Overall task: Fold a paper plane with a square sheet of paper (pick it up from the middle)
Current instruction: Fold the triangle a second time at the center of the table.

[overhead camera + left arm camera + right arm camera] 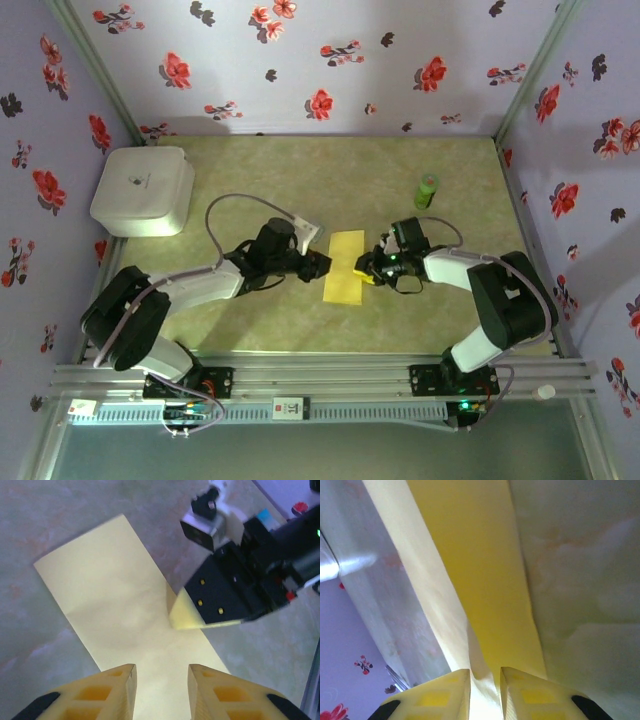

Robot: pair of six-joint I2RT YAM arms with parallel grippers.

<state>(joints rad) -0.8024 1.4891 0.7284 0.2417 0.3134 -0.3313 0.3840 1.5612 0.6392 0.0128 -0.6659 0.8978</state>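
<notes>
The square sheet of paper (345, 265) lies in the middle of the table as a bright yellow, upright narrow rectangle, folded in two layers. My left gripper (322, 264) is at its left edge; in the left wrist view its fingers (161, 672) stand apart over the flat paper (115, 605) with nothing between them. My right gripper (368, 270) is at the sheet's right edge. In the right wrist view the jaws (485, 677) stand part open around a raised flap of the paper (480, 570). The left wrist view shows that lifted edge (187, 615) at the black right gripper (225, 595).
A white rounded box (143, 190) sits at the back left. A small green cylinder (427, 190) stands at the back right, behind the right arm. Flowered walls enclose the table on three sides. A metal rail (320, 380) runs along the near edge.
</notes>
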